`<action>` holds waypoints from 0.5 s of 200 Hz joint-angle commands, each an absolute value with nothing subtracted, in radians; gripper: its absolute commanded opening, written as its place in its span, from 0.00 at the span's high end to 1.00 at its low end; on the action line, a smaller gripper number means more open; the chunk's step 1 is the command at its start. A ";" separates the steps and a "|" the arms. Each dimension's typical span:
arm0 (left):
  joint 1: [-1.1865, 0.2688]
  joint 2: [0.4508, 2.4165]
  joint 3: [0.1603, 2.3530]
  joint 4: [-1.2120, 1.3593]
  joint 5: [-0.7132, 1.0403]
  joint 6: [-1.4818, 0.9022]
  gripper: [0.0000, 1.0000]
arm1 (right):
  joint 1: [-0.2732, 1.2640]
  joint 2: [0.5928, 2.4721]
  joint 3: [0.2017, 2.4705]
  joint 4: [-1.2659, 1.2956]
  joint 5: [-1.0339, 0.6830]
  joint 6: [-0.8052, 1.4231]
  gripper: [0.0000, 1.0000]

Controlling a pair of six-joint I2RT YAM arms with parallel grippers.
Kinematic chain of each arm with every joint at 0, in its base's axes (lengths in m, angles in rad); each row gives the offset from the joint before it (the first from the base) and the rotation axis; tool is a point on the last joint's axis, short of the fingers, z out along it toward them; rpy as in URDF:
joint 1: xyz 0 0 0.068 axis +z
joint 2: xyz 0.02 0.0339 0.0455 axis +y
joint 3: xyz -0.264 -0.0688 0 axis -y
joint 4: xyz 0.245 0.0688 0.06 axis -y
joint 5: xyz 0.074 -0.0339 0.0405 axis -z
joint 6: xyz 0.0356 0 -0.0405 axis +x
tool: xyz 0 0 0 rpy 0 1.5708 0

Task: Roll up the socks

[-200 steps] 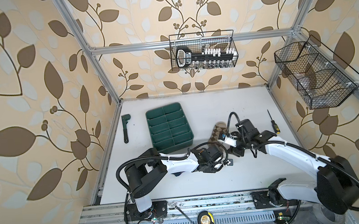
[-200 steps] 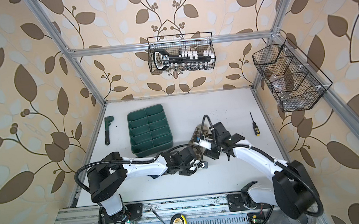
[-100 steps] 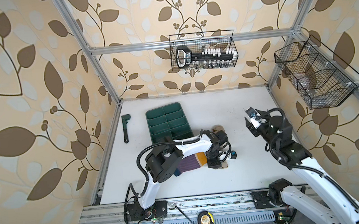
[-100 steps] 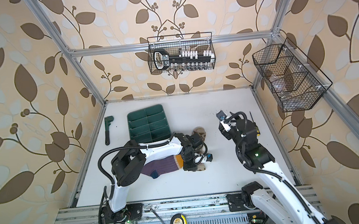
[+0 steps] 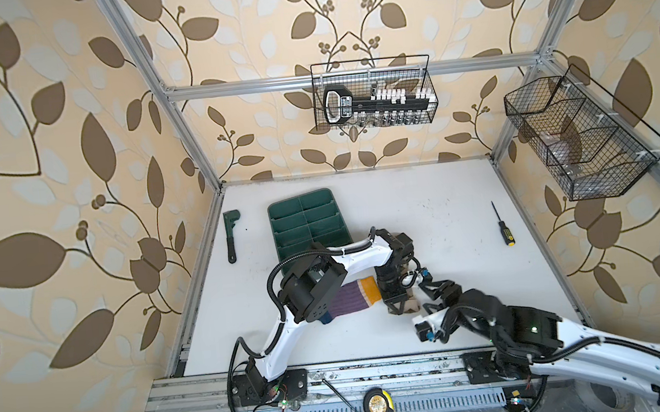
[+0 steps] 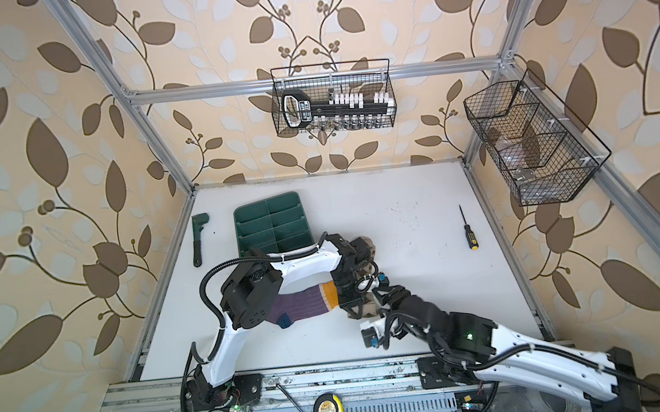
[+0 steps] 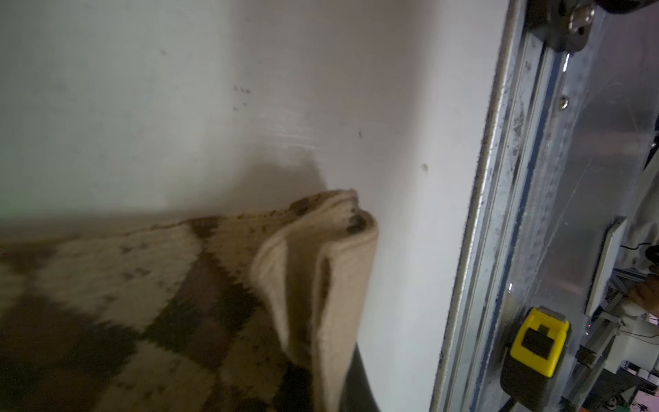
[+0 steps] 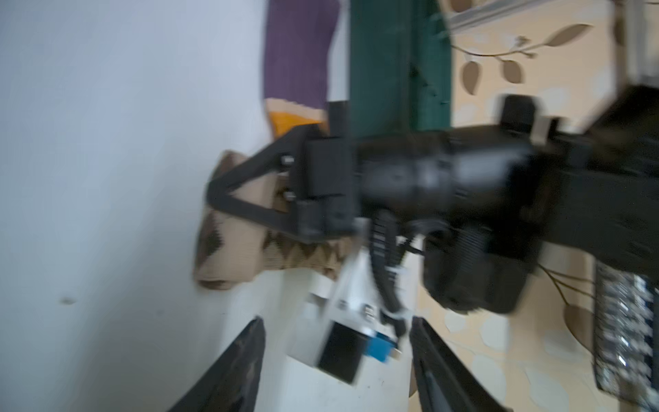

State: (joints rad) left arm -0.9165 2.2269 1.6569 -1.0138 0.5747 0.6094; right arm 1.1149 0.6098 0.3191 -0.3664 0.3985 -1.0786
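In both top views the left end effector (image 5: 394,313) covers much of the argyle sock (image 5: 413,303), and the left arm (image 5: 360,256) hides the purple sock's (image 5: 348,299) toe. The right wrist view is motion-blurred. The left wrist view's edge cuts the argyle sock off.

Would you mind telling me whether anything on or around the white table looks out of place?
The socks do not match: a purple ribbed sock with a mustard cuff lies beside a tan-and-brown argyle sock, whose cuff is folded over. A yellow tape measure sits on the slotted front rail, off the table.
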 commanded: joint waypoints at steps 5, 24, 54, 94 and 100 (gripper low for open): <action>-0.913 2.276 1.650 -1.064 0.555 0.604 1.00 | 1.108 0.791 0.302 -0.246 0.433 -1.100 0.34; -0.910 2.273 1.651 -1.062 0.557 0.605 1.00 | 1.081 0.882 0.323 -0.196 0.381 -1.102 0.34; -0.908 2.267 1.652 -1.062 0.558 0.605 1.00 | 1.057 0.982 0.346 -0.151 0.341 -1.107 0.33; -0.907 2.261 1.641 -1.054 0.556 0.604 1.00 | 1.062 1.053 0.349 -0.080 0.324 -1.074 0.32; -0.907 2.260 1.641 -1.054 0.557 0.603 1.00 | 1.058 1.063 0.350 -0.068 0.324 -1.068 0.32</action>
State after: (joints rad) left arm -0.9142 2.2318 1.6577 -1.0225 0.5945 0.5995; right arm 1.0599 1.0290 0.3199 -0.1455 0.3546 -1.0882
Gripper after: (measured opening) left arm 0.064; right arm 0.675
